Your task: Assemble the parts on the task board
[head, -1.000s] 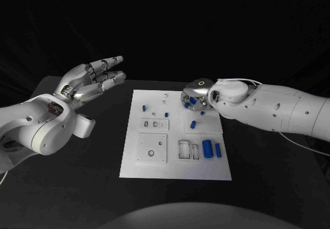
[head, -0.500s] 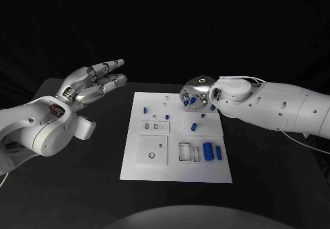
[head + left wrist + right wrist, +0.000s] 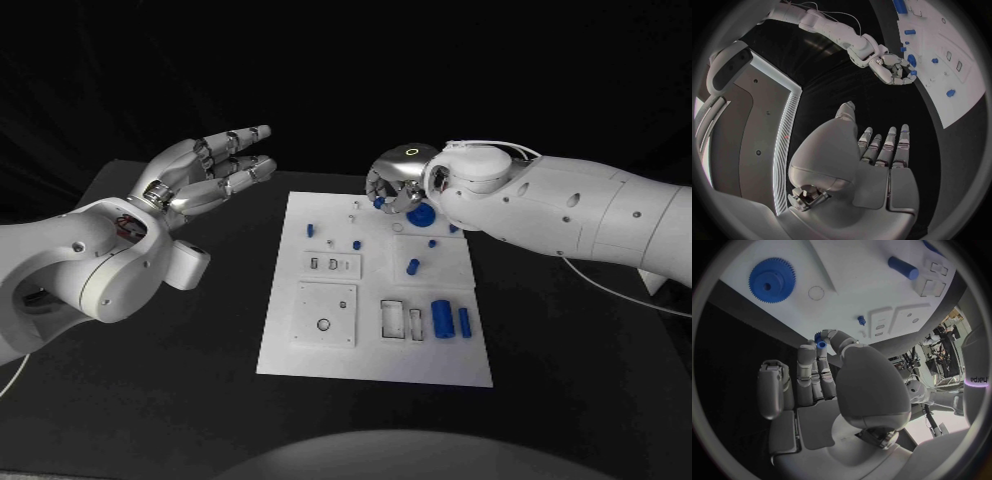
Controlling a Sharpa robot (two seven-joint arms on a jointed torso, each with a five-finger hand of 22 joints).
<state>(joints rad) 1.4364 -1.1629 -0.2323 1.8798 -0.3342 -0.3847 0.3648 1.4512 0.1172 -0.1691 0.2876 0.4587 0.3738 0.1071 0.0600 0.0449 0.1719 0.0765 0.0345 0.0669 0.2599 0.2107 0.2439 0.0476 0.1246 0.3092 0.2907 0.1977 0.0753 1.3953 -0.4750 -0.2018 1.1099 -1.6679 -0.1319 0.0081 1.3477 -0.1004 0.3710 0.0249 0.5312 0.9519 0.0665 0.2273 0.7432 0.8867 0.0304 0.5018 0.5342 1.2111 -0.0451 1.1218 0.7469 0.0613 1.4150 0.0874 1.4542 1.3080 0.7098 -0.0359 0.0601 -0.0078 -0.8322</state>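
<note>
The white task board [image 3: 372, 352] lies in the middle of the black table. My right hand [image 3: 397, 180] hovers over the board's far edge and pinches a small blue part [image 3: 821, 344] between thumb and a fingertip. This small blue part [image 3: 381, 202] sits at the fingertips just left of a blue gear [image 3: 421, 214] lying flat on the board, also seen as the gear [image 3: 772, 280]. My left hand [image 3: 216, 170] is raised left of the board, fingers spread, holding nothing. The left hand [image 3: 879, 150] faces the right hand [image 3: 893, 68] across the board [image 3: 954, 55].
Several blue parts lie on the board: a short peg [image 3: 309, 229], a cylinder [image 3: 413, 266], and a thick cylinder [image 3: 441, 318] beside a thinner one [image 3: 463, 320]. Recessed sockets [image 3: 323, 313] sit in the near left. Black table surrounds the board.
My right hand has moved sideways to the left at the board's far right, uncovering the blue gear there. My left hand has hardly moved.
</note>
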